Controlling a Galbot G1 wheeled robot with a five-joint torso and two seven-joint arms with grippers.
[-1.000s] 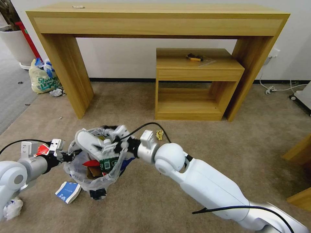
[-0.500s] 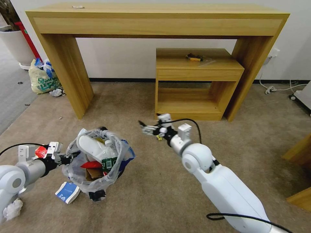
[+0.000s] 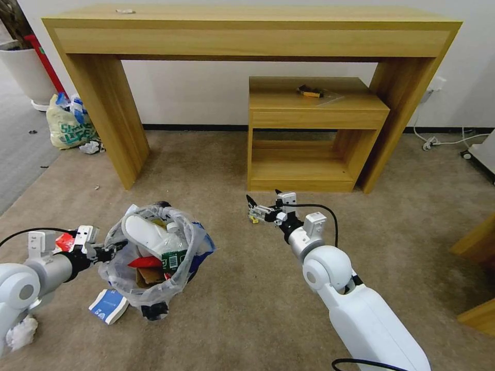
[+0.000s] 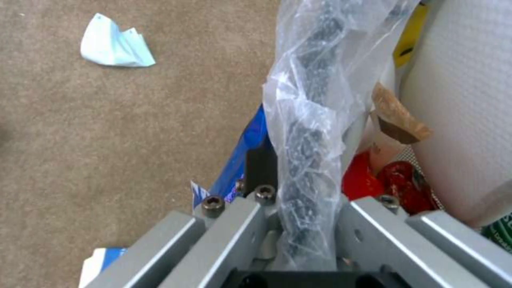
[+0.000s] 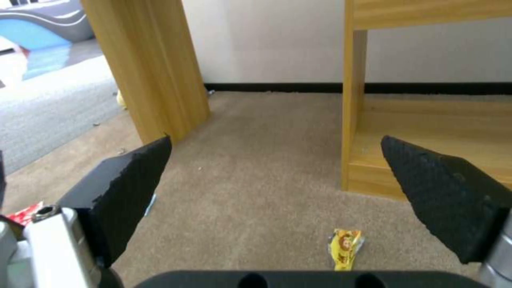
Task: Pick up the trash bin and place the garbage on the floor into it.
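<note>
Two hands busy over the carpet.
Left hand (image 3: 105,252) pinches the trash bin (image 3: 154,257) rim; right hand (image 3: 253,209) hangs spread above a yellow wrapper (image 5: 345,248).

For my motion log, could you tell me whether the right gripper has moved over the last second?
Yes. The right gripper left the trash bin, swinging rightward toward the small shelf unit.

Between your right gripper (image 5: 277,188) and the yellow wrapper (image 5: 345,248) there is only bare carpet (image 3: 258,309), and its fingers stand wide apart. Just behind the wrapper the small shelf (image 3: 309,134) closes the way, with the long table's leg (image 3: 111,118) well off to the left. The trash bin (image 3: 154,257) blocks your left side; a blue carton (image 3: 107,305) lies beside it.
</note>
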